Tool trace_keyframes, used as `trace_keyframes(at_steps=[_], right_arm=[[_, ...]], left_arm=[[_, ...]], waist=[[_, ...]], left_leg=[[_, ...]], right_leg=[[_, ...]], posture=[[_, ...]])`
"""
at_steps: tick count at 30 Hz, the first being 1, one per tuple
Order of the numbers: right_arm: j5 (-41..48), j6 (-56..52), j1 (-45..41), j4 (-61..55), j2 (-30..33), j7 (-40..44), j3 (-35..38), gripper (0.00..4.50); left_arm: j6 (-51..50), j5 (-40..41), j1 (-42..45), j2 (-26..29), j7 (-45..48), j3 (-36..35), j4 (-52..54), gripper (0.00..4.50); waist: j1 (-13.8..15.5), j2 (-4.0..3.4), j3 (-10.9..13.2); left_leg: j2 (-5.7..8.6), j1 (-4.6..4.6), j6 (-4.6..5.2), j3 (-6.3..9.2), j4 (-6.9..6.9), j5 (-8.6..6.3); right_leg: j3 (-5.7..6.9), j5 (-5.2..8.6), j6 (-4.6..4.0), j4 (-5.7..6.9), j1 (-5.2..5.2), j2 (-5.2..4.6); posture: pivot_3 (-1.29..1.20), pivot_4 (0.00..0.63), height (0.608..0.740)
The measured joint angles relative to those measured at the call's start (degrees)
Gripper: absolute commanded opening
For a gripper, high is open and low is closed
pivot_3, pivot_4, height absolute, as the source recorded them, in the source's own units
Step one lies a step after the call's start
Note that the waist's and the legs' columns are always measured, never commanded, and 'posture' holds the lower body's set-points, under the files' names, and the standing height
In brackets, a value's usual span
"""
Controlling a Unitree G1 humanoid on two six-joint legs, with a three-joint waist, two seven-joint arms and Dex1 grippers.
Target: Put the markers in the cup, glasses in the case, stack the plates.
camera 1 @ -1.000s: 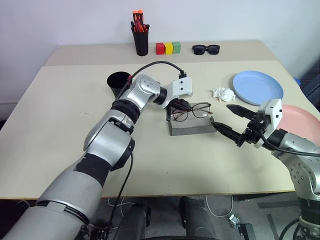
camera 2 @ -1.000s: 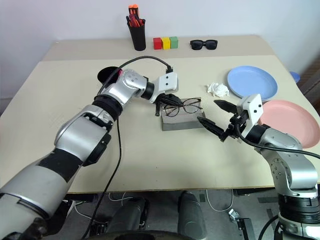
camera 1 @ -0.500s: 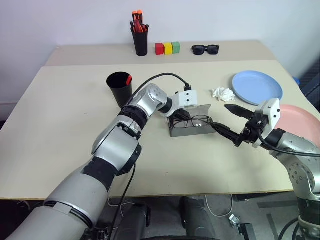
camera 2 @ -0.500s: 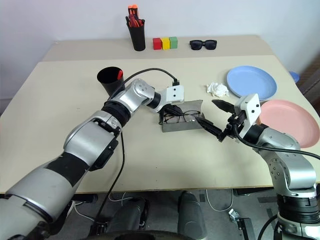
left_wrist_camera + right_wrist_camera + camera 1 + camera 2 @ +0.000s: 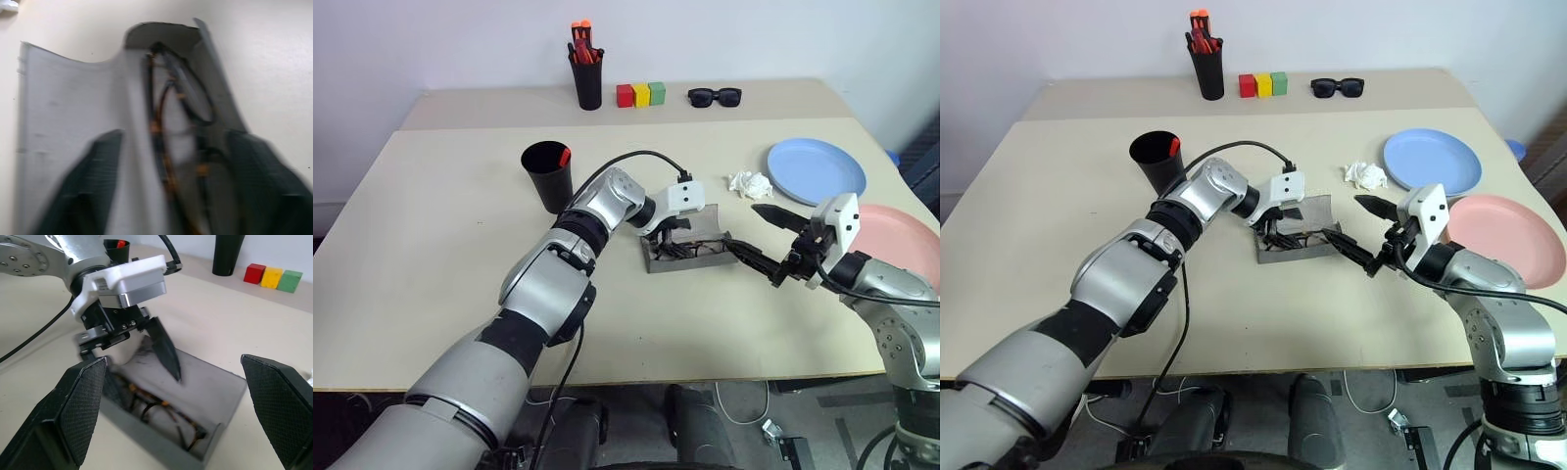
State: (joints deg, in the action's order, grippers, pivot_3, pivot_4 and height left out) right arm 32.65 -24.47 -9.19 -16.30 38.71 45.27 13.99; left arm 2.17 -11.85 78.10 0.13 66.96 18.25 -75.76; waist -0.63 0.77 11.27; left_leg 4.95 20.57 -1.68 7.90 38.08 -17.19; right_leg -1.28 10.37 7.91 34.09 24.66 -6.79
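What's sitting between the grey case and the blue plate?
A crumpled white tissue lies between the case and the blue plate, in the left eye view.

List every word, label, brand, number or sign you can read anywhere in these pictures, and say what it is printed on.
None can be read.
The grey case, the black cup, the blue plate, the pink plate and the three coloured blocks carry no visible print.
The white housings on the left gripper and right gripper look plain.
The pens in the pot are too small to read.
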Motion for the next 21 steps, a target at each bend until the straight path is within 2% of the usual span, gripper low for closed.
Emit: trace_keyframes(at_steps=[11,19,21], right_arm=[[-2.25,2.22,-3.10,2.81,-1.21,-0.32,-1.91,4.50],[-7.78,6.43,-8.85,8.99,-2.26,-2.82,-3.65,4.50],[-9.30,7.05,-9.69,10.59,-2.36,-3.34,-4.44,4.50]], left_arm=[[8.44,2.64,1.12,5.13,-1.64,-6.89,2.69,4.47],[7.98,10.87,-0.18,9.91,3.63,-14.49,10.65,4.47],[6.71,13.07,-2.63,11.54,4.83,-15.78,14.33,3.96]], waist=[[-0.01,0.00,0.00],[-0.39,-0.03,-0.01],[-0.38,-0.05,-0.02]], left_leg=[[0.00,-0.01,-0.01,0.01,0.00,0.00],[0.00,-0.08,-0.01,-0.01,-0.04,0.00],[0.00,-0.07,-0.01,0.01,-0.04,0.00]], right_leg=[[0.00,0.00,0.00,0.00,0.00,0.00],[-0.01,-0.02,0.01,0.02,0.01,-0.01],[-0.02,-0.02,0.01,0.05,0.01,0.00]], posture=[[0.00,0.150,0.740],[0.00,0.150,0.740],[0.00,0.150,0.740]])
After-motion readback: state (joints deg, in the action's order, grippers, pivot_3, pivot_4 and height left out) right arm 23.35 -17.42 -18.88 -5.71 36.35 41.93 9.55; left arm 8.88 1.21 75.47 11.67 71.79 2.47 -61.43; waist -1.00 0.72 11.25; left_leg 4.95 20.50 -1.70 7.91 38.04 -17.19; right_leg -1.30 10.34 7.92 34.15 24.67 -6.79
